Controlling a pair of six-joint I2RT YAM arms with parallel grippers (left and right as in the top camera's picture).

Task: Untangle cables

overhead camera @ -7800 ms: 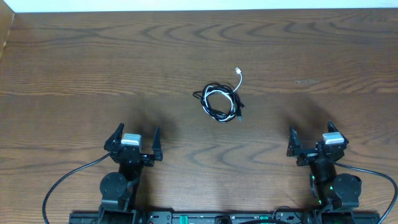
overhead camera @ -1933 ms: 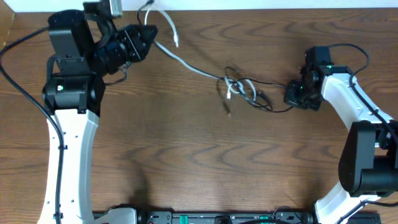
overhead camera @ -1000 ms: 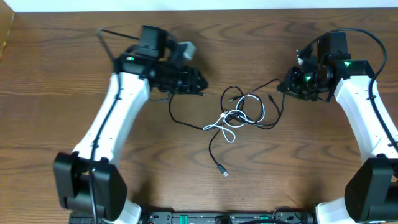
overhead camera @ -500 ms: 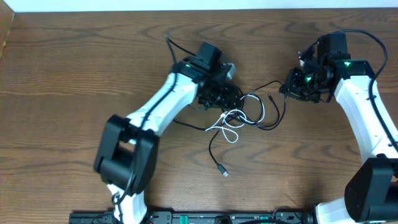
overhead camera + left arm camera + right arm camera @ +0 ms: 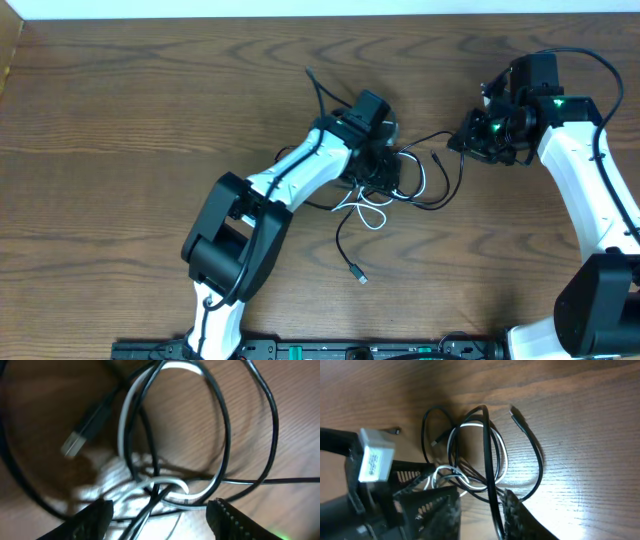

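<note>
Overhead: the black cables (image 5: 425, 170) and the white cable (image 5: 366, 207) lie in one loose knot on the table (image 5: 120, 120), just right of centre. The white loops are at the knot's 7 o'clock. One black strand runs toward 6 o'clock and ends in a small plug (image 5: 358, 278). The left arm reaches from its base toward 1 o'clock, with the left gripper (image 5: 385, 178) down on the knot. The right arm comes up the right edge and bends toward 10 o'clock, putting the right gripper (image 5: 470, 142) at the knot's 2 o'clock, close to a black strand. Left wrist: the left gripper (image 5: 161, 507) has its fingers spread wide. The white cable (image 5: 125, 420) crosses under black loops (image 5: 223, 435) between them, none pinched, and a USB plug (image 5: 75, 445) sits at 10 o'clock. Right wrist: the right gripper (image 5: 480, 505) has its fingers parted. One black strand (image 5: 491, 475) runs through the gap, not visibly clamped.
</note>
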